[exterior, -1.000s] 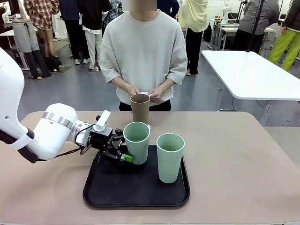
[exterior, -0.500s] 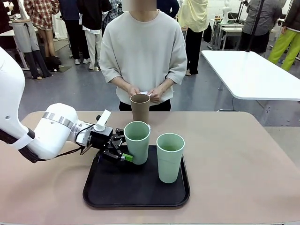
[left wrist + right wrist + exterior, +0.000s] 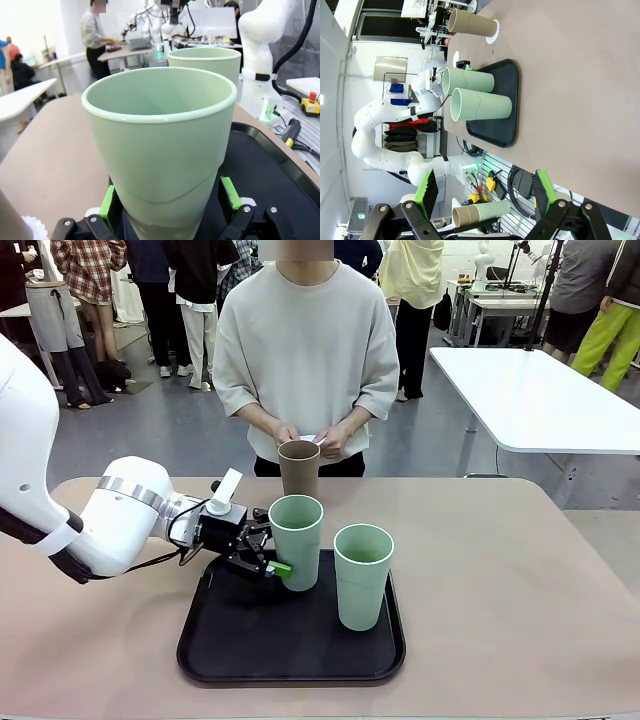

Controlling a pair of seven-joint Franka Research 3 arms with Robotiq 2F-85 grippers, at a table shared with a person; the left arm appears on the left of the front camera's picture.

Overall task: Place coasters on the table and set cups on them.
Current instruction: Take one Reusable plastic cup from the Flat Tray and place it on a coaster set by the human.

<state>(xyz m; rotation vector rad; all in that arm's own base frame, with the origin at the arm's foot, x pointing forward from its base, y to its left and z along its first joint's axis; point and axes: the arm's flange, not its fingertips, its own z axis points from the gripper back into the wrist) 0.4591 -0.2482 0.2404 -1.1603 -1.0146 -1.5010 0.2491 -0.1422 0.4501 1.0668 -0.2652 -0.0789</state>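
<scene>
1. The pale green cup (image 3: 295, 540) in hand stands upright at the upper left of the black tray (image 3: 230, 640), near the middle of the front view.
2. The left pincer (image 3: 168, 196) is spread wide about the cup's lower wall, with a green pad on either side. The pads appear to sit just beside the wall and not pressed on it, so the cup is judged not yet gripped.
3. The pincer is best closed slowly and evenly, so that the cup is not pushed sideways. Since the cup widens upward, it should wedge into a low grip rather than slide down out of it.
4. The second pale green cup (image 3: 362, 575) stands near, lower right on the tray. A straight upward lift is advised before any sideways travel, so that this cup and the tray's rim are cleared.
5. The brown cup (image 3: 299, 468) is set on a scalloped coaster (image 3: 491, 36) beyond the tray's upper edge and should be given room.
6. The person's hands (image 3: 335, 440) are held just behind the brown cup with something small and white between them; what it is cannot be told.
7. A free coaster on the surface (image 3: 500, 570) cannot be made out; the cup should be lowered upright and centred once one is laid.
8. The right pincer (image 3: 485, 192) is wide and empty, well apart from the cups.
</scene>
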